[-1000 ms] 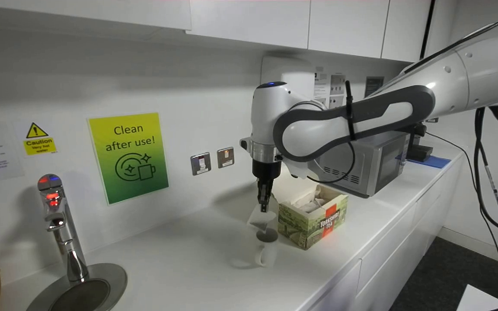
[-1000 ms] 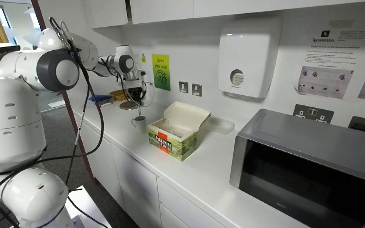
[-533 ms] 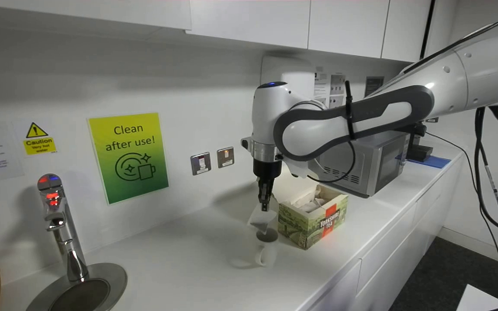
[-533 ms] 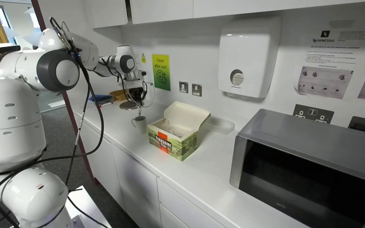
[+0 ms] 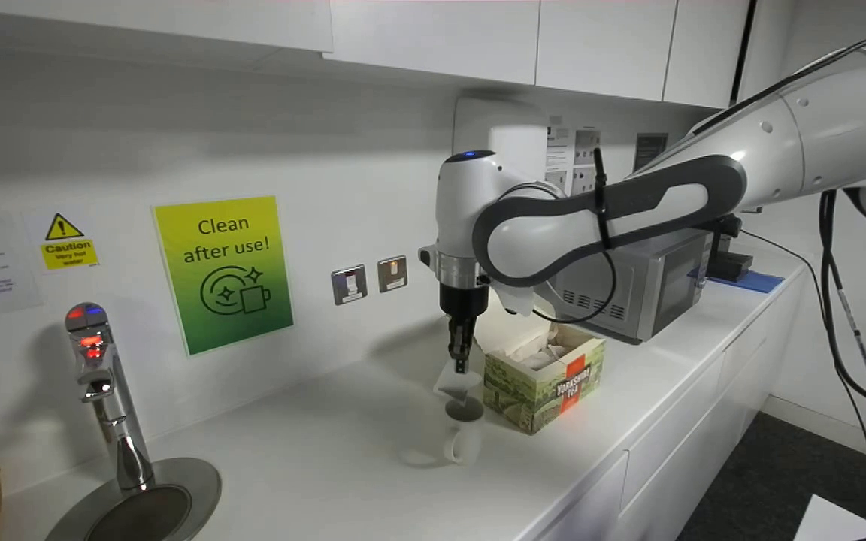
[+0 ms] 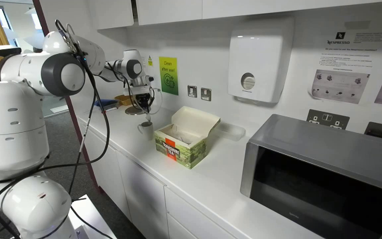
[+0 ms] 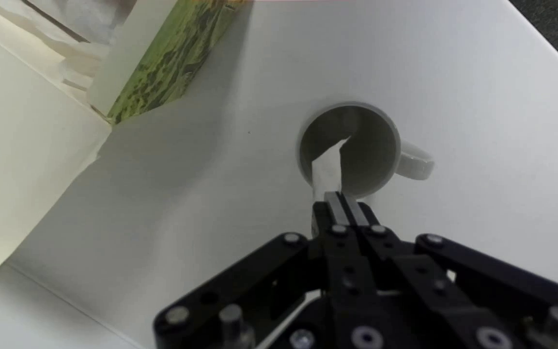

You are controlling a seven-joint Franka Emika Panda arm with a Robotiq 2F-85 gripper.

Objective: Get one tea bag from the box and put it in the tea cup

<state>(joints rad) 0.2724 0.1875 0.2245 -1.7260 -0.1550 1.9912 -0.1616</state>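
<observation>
The tea cup [image 5: 469,445] is plain white and stands upright on the counter; it also shows in an exterior view [image 6: 148,132] and in the wrist view [image 7: 371,155]. My gripper [image 5: 461,367] points down just above the cup and is shut on a white tea bag [image 5: 454,385]. In the wrist view the fingertips [image 7: 341,196] pinch the bag [image 7: 327,172], which hangs over the cup's opening near its rim. Whether its lower corner is inside the cup is hard to tell. The box [image 5: 519,391], green and red, stands open beside the cup [image 6: 186,154].
A grey microwave [image 6: 310,149] stands on the counter beyond the box. A clear tray [image 6: 232,131] lies behind the box by the wall. A tap [image 5: 113,406] with a round drain [image 5: 204,488] is on the cup's far side. The counter's front edge runs near the cup.
My gripper and the tea bag have come down slightly toward the cup in the last half second. The cup and box have not moved.
</observation>
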